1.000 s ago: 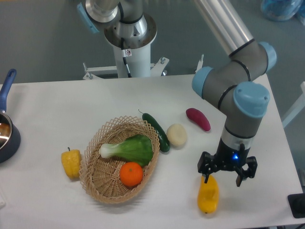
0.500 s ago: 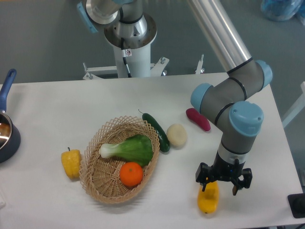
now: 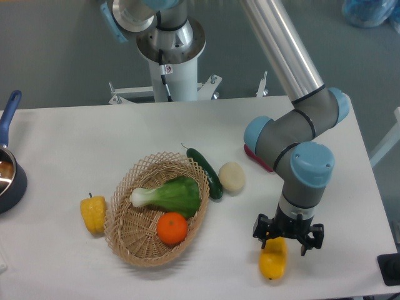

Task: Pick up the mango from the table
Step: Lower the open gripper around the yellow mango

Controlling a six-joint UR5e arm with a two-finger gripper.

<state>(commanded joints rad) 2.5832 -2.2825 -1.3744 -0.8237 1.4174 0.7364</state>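
The arm reaches in from the far side, its long silver tube slanting down to the right, then folds at a grey elbow with blue caps so that the wrist points straight down at the near right part of the table [image 3: 75, 134]. The gripper [image 3: 287, 238] hangs directly over the upper end of the mango [image 3: 273, 259], its two dark fingers spread wide apart, one on either side of the fruit's top; the jaws are open and nothing is clamped between them. Whether the fingertips touch the mango cannot be told.

The mango lies on the white tabletop near the front edge, yellow with an orange blush, well apart from the other items. To its left sits a wicker basket [image 3: 128, 237] holding a bok choy [image 3: 170, 195] and an orange [image 3: 172, 228]. A yellow pepper [image 3: 93, 213] stands just left of the basket. A cucumber [image 3: 206, 172] leans against the basket's far right rim, with a pale potato [image 3: 231, 177] beside it. A purple sweet potato [image 3: 253, 155] is partly hidden behind the elbow.
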